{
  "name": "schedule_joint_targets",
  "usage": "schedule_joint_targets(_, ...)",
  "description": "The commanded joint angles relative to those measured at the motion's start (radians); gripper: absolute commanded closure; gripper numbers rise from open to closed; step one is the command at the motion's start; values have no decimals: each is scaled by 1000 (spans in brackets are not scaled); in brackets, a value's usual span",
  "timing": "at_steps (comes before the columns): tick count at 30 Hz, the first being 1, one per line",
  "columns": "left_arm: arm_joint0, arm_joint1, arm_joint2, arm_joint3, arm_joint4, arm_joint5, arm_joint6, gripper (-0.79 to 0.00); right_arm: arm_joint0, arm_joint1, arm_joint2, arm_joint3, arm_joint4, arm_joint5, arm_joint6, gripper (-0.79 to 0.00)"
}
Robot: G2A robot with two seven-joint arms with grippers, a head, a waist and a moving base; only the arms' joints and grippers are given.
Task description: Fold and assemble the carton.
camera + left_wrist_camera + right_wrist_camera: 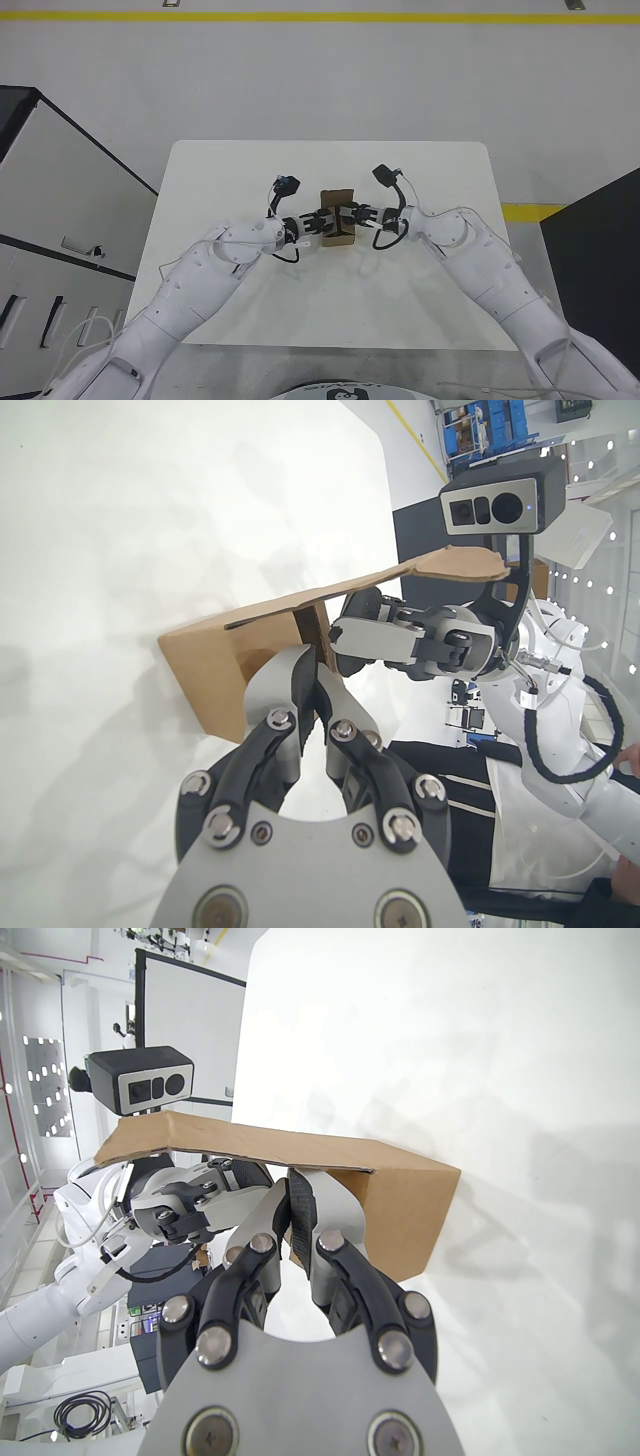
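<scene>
Carton, half-formed, sits at the centre of the white desk, its long axis running 12 to 6 o'clock in the top view. One loose flap rises at the 12 o'clock end; the wrist views show it as a long panel reaching past the opposite hand. Left hand meets the carton at 9 o'clock, closed on nothing, its fingertips at the carton's opening. Right hand mirrors it at 3 o'clock, likewise shut on nothing, its fingertips at the opening from its own side. The two hands face each other across the carton's short width, their tips nearly meeting near its middle. The next fold appears to turn on the flap. It lies toward 12 o'clock from both hands, about equally near, so either could draw back and reach it while the other steadies the carton against the desk.
</scene>
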State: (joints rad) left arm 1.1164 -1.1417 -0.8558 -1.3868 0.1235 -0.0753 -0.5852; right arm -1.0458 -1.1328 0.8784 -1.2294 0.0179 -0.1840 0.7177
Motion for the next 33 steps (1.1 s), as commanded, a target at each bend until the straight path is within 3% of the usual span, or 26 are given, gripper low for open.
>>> schedule_joint_targets(1, -1, -2, 0, 2, 4, 1, -1, 0, -3, 0, 4, -4, -2, 2, 0, 0)
schedule_joint_targets(33, 19, -15, -28, 0, 33, -3, -17, 0, -11, -15, 19, -6, -41, 22, 6, 0)
